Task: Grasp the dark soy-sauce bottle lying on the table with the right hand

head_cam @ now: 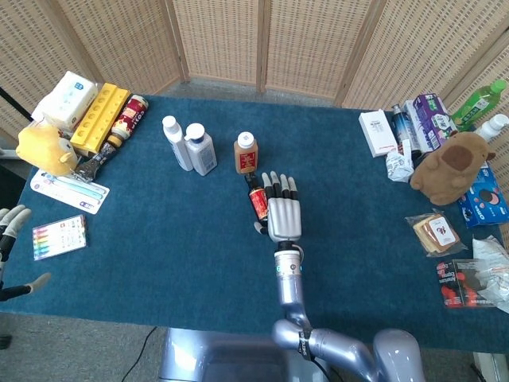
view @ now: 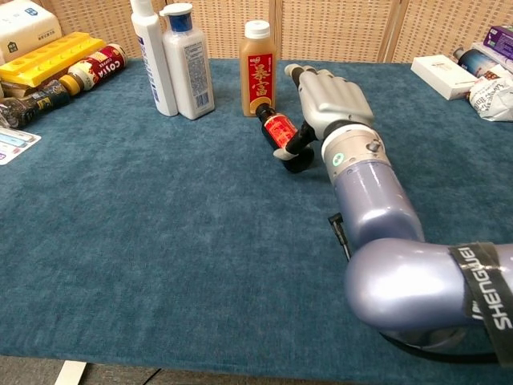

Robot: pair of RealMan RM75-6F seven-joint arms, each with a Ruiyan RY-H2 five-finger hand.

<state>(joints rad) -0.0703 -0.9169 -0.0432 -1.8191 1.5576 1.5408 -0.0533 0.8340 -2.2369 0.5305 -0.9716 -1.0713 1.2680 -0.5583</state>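
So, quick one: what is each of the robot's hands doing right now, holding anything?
Right hand: open, fingers extended beside the soy-sauce bottle, thumb against it, not gripping.
Left hand: open, holding nothing, at the table edge.

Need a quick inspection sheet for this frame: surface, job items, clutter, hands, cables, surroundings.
Surface: blue cloth table, flat.
Job's things: dark soy-sauce bottle lying on its side, cap toward the brown drink bottle.
Clutter: two white bottles mid-table; yellow tray and plush far left; boxes, brown plush and snacks at right.
Hands: right hand lies beside and over the soy bottle, thumb at its base; grip not confirmed. Left hand at the left edge, fingers apart, holding nothing.
Cables: thin black cable along the right forearm.
Surroundings: woven folding screens behind.
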